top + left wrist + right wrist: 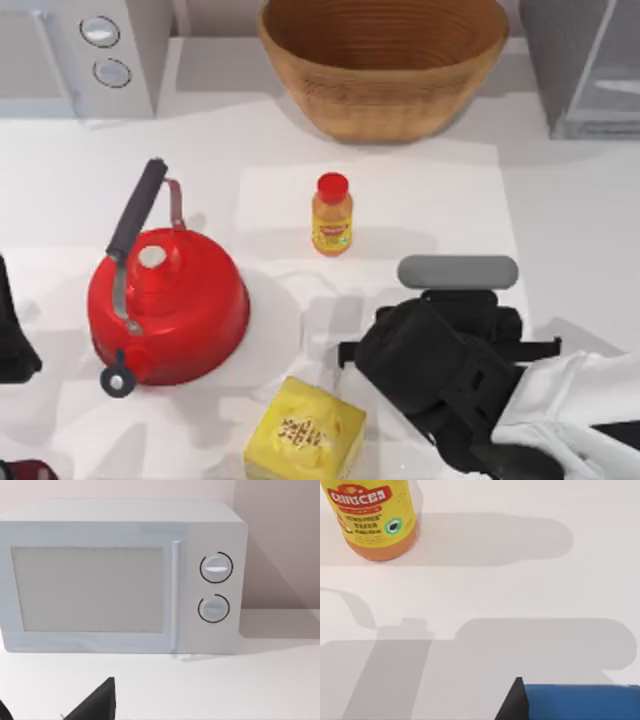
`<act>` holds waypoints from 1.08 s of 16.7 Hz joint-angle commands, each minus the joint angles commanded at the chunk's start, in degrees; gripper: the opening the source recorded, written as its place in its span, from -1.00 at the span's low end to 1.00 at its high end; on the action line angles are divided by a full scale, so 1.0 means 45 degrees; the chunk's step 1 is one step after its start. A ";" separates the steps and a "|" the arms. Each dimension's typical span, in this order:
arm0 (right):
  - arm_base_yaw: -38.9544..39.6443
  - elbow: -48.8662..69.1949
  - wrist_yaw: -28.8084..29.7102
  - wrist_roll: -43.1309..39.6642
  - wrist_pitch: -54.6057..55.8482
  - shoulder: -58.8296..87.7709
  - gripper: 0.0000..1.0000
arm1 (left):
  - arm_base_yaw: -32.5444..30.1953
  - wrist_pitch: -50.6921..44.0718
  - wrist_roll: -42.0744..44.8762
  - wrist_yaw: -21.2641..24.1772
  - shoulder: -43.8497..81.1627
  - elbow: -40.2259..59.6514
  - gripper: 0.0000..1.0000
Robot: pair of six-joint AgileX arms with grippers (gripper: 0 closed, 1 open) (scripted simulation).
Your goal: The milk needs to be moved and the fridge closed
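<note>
Milk [580,700] looks light but crushable, so pinch its flat sides low; can't tell if the right hand [440,350] over it has clamped.

Red kettle [167,305], wicker basket [383,70], orange bottle [332,215]

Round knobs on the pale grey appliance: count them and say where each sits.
2. Both sit on the pale grey boxy appliance, right of its door: the upper round knob directly above the lower round knob.
</note>
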 joint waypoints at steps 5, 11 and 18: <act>0.0000 0.0000 0.0000 0.0000 0.0000 0.0000 -1.00 | 0.0000 0.0000 0.0000 0.0000 0.0000 0.0000 1.00; 0.0013 0.0201 0.0007 0.0022 -0.0468 -0.0376 -1.00 | 0.0000 0.0000 0.0000 0.0000 0.0000 0.0000 1.00; 0.0014 0.0639 -0.0017 -0.0006 -0.1837 -0.1232 -1.00 | 0.0000 0.0000 0.0000 0.0000 0.0000 0.0000 1.00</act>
